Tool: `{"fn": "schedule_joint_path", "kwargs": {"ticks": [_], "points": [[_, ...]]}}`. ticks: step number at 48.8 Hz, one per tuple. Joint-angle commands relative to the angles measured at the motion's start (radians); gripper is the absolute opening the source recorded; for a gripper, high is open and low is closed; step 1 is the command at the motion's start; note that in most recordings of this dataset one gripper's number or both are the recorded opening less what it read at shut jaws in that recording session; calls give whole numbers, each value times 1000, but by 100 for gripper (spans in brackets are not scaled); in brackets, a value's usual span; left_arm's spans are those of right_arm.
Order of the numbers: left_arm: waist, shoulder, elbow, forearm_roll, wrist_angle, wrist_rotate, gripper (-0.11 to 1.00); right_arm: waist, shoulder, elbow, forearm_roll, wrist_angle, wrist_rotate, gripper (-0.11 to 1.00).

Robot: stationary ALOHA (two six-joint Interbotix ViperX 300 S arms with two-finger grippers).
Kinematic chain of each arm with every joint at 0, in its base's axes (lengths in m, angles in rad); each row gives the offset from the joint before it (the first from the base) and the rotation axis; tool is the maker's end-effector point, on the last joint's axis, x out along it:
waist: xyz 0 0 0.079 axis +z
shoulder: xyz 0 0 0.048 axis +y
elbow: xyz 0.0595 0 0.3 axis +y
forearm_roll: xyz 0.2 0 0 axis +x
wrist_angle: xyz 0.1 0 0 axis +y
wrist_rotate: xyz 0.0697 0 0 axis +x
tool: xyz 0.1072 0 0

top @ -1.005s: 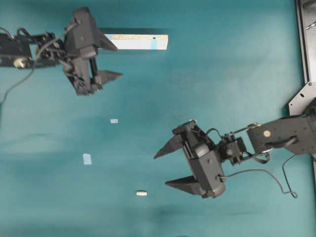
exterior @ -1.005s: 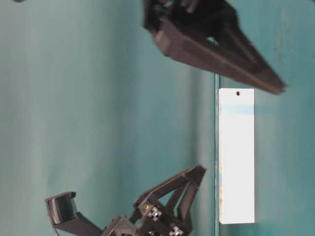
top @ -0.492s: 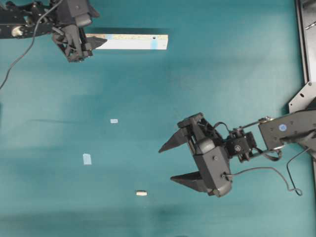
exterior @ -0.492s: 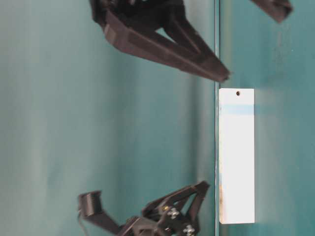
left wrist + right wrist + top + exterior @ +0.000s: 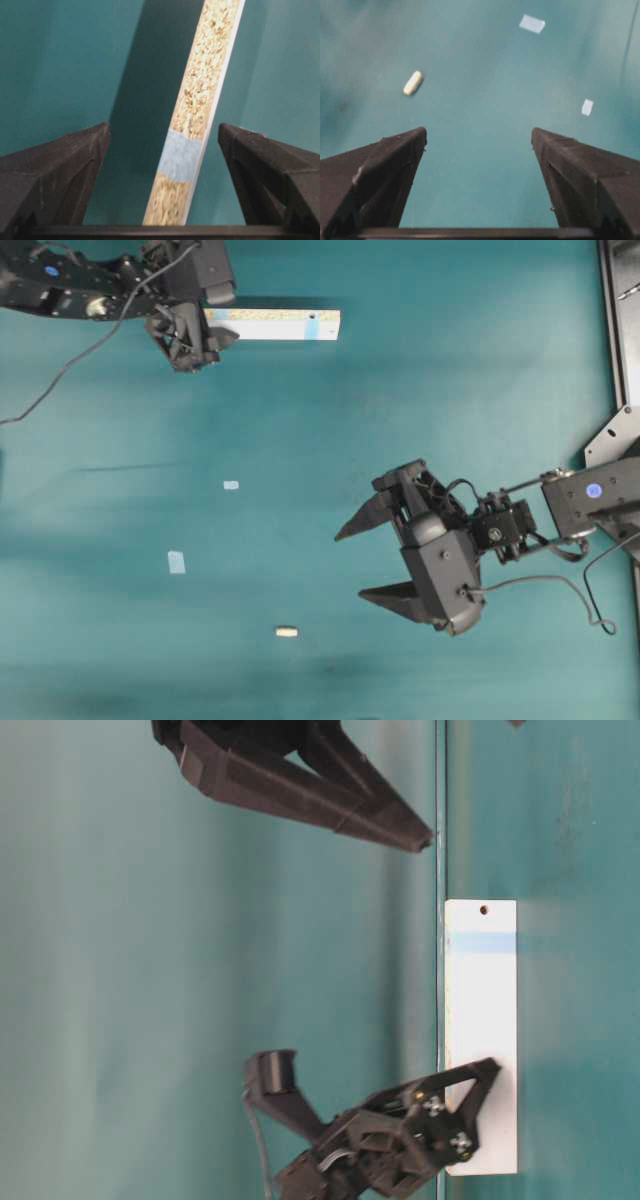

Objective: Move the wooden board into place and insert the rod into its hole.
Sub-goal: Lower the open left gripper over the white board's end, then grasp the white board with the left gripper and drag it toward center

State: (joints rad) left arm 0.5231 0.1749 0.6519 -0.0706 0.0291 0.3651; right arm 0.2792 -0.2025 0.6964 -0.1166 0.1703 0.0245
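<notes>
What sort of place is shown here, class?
Probably a robot test bench in a lab: two arms, each with an open claw, over a bare teal table holding a wooden board and a small rod.

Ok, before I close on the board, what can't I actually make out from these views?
- Board's left end: overhead, the left gripper covers it.
- Whether either finger touches the board: the left wrist view cuts off at the bottom edge.
- Rod: too small overhead to tell its end shape.
- Board's hole: its depth is unreadable, just a dark dot.
</notes>
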Motion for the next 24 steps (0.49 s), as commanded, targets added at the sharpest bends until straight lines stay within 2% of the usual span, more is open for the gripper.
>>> {"fn": "schedule_joint_path", "kwargs": {"ticks": [1,16,20,24], "points": [[-6,14,-28,3,-8,0,91,-2,-26,-23,-2,9,2,99],[-18,41,-38,3,-6,-3,88,-8,-51,-26,-2,48,2,99],[-18,35,-35,3,0,-3,74,-9,-54,-28,-2,54,2,99],[-23,28,-25,3,-2,2,51,-11,-57,-32,-9,57,2,99]]}}
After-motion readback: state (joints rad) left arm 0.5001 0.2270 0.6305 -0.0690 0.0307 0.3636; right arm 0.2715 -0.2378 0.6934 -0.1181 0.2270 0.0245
